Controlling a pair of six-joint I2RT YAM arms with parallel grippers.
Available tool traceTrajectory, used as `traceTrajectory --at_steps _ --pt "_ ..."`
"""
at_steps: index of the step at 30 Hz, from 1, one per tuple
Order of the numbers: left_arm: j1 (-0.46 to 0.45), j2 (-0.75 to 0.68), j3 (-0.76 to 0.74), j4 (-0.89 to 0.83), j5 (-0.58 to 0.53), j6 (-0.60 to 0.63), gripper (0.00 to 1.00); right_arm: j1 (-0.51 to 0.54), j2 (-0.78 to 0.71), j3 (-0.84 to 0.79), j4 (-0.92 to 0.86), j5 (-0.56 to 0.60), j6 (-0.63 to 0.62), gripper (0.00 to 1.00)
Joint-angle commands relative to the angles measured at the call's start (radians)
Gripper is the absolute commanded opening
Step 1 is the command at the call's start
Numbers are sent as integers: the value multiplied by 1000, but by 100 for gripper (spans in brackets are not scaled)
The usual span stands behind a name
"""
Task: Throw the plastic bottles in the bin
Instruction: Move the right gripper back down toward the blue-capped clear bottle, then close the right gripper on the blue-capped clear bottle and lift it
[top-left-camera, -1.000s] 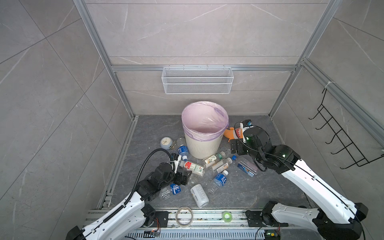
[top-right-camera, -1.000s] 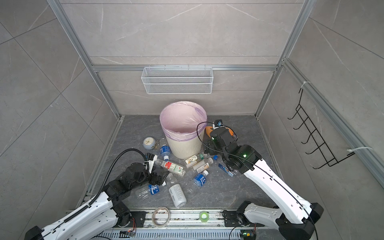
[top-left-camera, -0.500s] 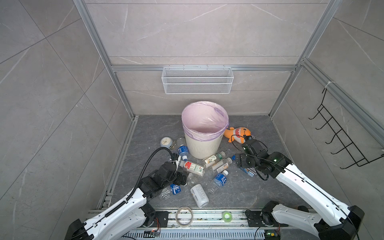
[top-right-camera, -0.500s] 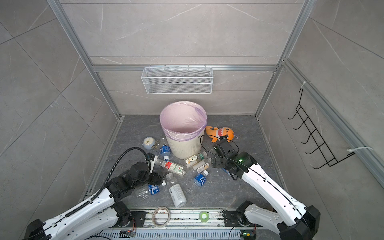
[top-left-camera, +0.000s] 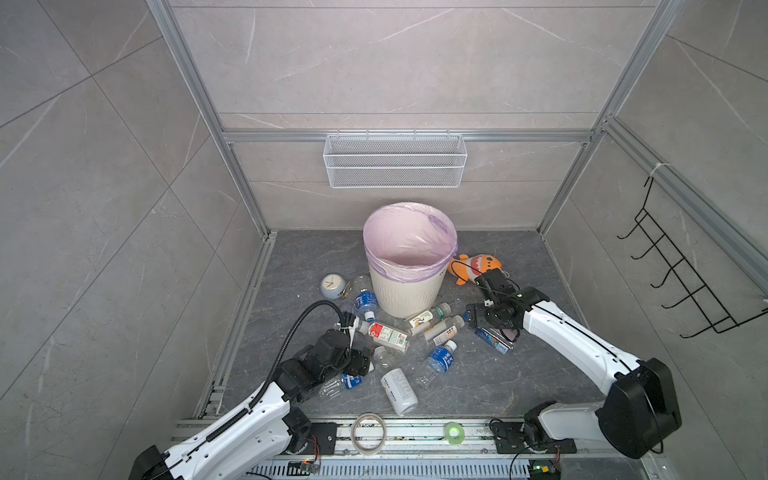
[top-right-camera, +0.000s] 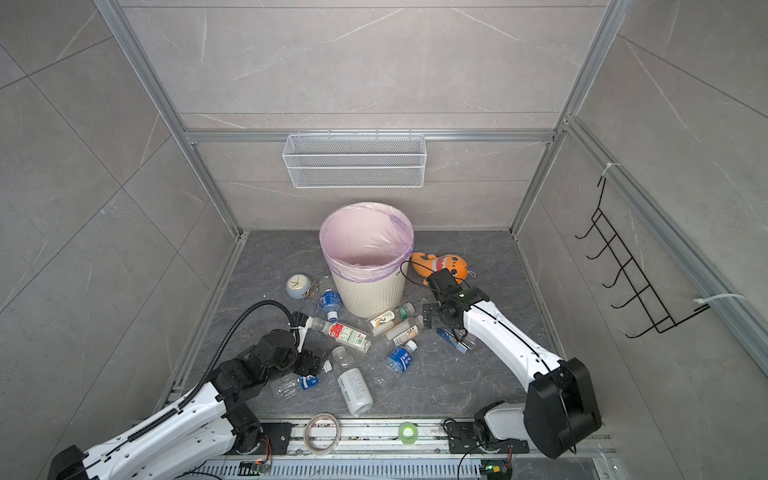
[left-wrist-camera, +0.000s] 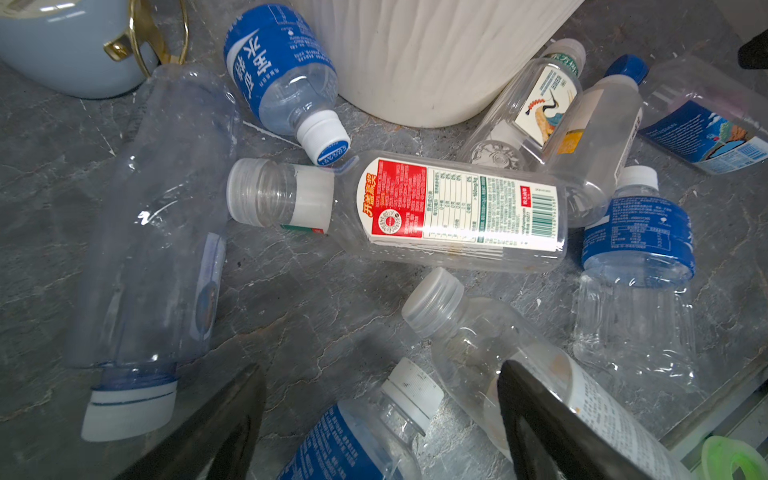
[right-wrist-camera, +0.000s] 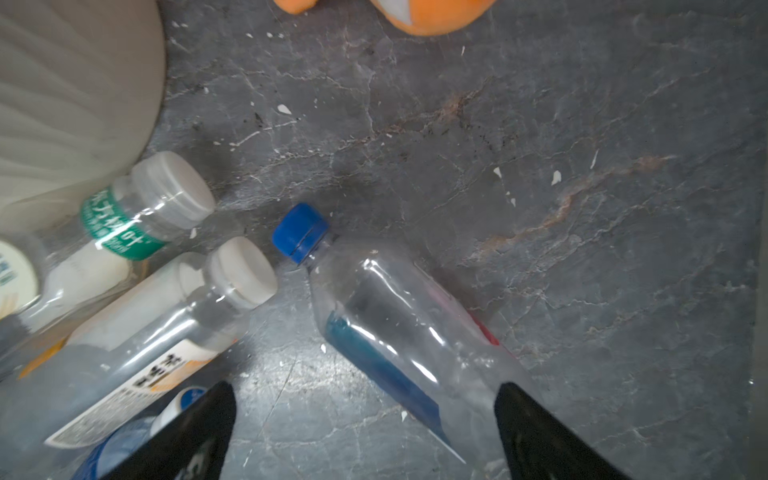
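The bin, cream, ribbed and lined with a pink bag, stands mid-floor. Several plastic bottles lie in front of it. They include a red-and-white-labelled bottle, a white-labelled bottle and a blue-labelled bottle. My left gripper is open low over the neck of another blue-labelled bottle, with its fingers on either side and not touching. My right gripper is open just above a clear blue-capped bottle that lies partly between its fingers.
A pale-blue clock stands left of the bin and an orange plush shark lies to its right. A wire basket hangs on the back wall and a black hook rack on the right wall. Tape rolls sit on the front rail.
My right arm has come down from beside the shark and the bin to the floor over the blue-capped bottle. My left gripper has edged over its bottle and narrowed a little.
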Motion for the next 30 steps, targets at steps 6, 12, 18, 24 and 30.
traceTrajectory --at_steps 6,12,18,24,30 --pt "-5 -7 -16 72 17 27 90 -38 99 -6 51 -8 -29 99" --pt "-5 -25 -28 83 16 27 90 -47 141 -6 35 17 -36 100" --pt "-5 -24 -30 86 15 27 90 -51 180 -6 32 32 -37 100" --pt "-5 -38 -36 89 15 27 90 -51 201 -6 22 26 -26 99" --pt "-4 -40 -37 91 13 27 90 -56 178 -32 27 -18 22 90"
